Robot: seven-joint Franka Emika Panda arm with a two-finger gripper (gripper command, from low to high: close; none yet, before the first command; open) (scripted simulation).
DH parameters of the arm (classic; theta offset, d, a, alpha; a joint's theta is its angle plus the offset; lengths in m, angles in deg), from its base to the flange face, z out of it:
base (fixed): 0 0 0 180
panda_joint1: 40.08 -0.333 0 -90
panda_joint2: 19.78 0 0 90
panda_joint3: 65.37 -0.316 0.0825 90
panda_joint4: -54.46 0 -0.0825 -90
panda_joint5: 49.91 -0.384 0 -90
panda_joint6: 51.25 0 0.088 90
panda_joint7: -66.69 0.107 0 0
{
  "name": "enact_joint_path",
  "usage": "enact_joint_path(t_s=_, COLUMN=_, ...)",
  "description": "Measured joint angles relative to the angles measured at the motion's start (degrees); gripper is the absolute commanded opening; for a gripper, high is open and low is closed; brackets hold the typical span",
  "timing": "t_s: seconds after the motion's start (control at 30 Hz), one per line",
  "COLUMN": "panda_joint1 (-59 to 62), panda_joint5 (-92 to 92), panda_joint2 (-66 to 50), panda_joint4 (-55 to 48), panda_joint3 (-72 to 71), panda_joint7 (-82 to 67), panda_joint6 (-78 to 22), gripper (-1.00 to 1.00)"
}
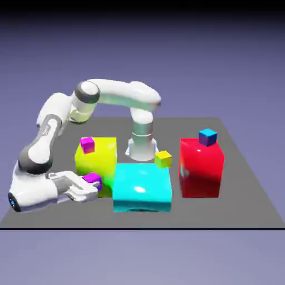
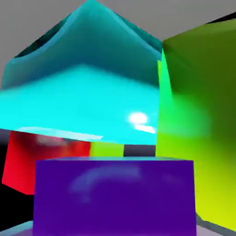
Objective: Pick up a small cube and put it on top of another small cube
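One small cube (image 1: 92, 178) with a magenta top sits low between the lime block and the cyan block at the exterior view's left. My gripper (image 1: 91, 182) is shut on it, the hand lying nearly level from the left. In the hand view this small cube (image 2: 114, 196) fills the bottom as a wide violet face and hides the fingertips. The other small cube (image 1: 87, 145) rests on top of the big lime block (image 1: 99, 158), behind and above the held one.
A big cyan block (image 1: 142, 186) stands right beside the held cube. A small yellow cube (image 1: 163, 159) shows at its back edge. At the right, a big red block (image 1: 201, 167) carries a small blue cube (image 1: 207, 136).
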State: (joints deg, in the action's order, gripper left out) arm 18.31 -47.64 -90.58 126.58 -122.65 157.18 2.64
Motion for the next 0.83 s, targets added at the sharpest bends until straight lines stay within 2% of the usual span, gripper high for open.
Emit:
enact_joint_path(t_s=0.53, panda_joint1=-29.2, panda_joint5=-20.4, panda_joint2=27.1, panda_joint4=33.2, panda_joint3=-6.6, panda_joint7=6.1, panda_joint6=10.0, gripper=-1.00)
enact_joint_path(t_s=0.6, panda_joint1=-30.1, panda_joint5=-21.0, panda_joint2=27.9, panda_joint4=34.2, panda_joint3=-6.8, panda_joint7=6.3, panda_joint6=10.3, gripper=-1.00)
enact_joint_path(t_s=0.77, panda_joint1=-27.2, panda_joint5=-21.7, panda_joint2=31.4, panda_joint4=44.6, panda_joint3=-8.8, panda_joint7=2.7, panda_joint6=16.7, gripper=-1.00)
enact_joint_path(t_s=0.8, panda_joint1=-27.0, panda_joint5=-21.7, panda_joint2=31.6, panda_joint4=45.3, panda_joint3=-8.9, panda_joint7=2.4, panda_joint6=17.2, gripper=1.00)
enact_joint_path(t_s=0.83, panda_joint1=-27.0, panda_joint5=-21.7, panda_joint2=31.6, panda_joint4=45.3, panda_joint3=-8.9, panda_joint7=2.4, panda_joint6=17.1, gripper=1.00)
